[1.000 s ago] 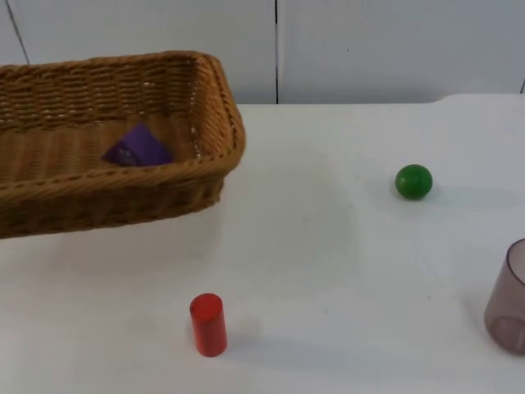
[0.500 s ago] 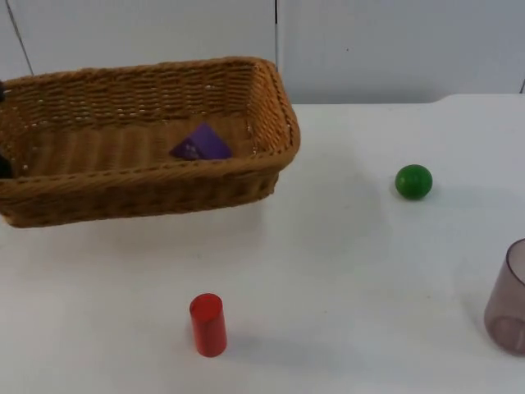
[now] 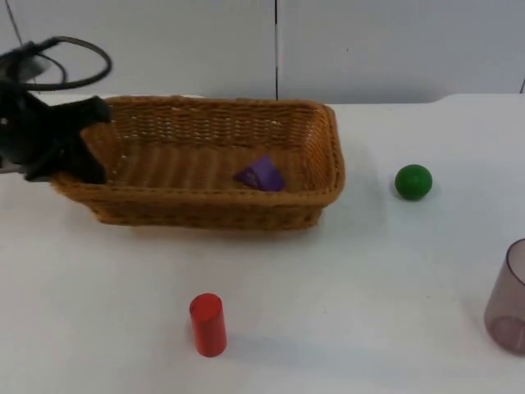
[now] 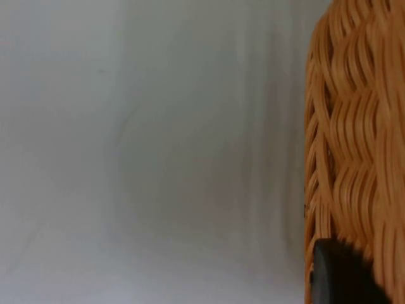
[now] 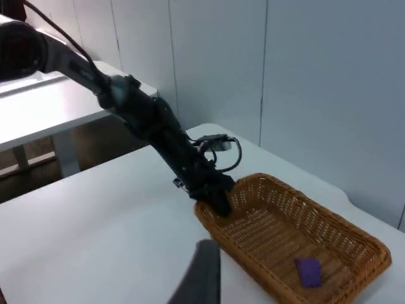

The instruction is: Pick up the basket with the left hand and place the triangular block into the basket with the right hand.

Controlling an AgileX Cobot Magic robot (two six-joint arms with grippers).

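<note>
The wicker basket (image 3: 215, 164) sits mid-left in the top view with the left gripper (image 3: 75, 152) clamped on its left end rim and the purple triangular block (image 3: 261, 175) already inside, so a tilted one-end hold could probably slide the block out; the right gripper is empty, but can't tell whether it's open or closed.

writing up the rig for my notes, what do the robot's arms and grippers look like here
The left arm is matte black, built of rounded tubular links that narrow toward the wrist. Its left gripper is black too, with two blunt fingers. Of the right gripper, a dark grey, flat tapered fingertip can be seen. No markings or labels can be made out on either.
</note>
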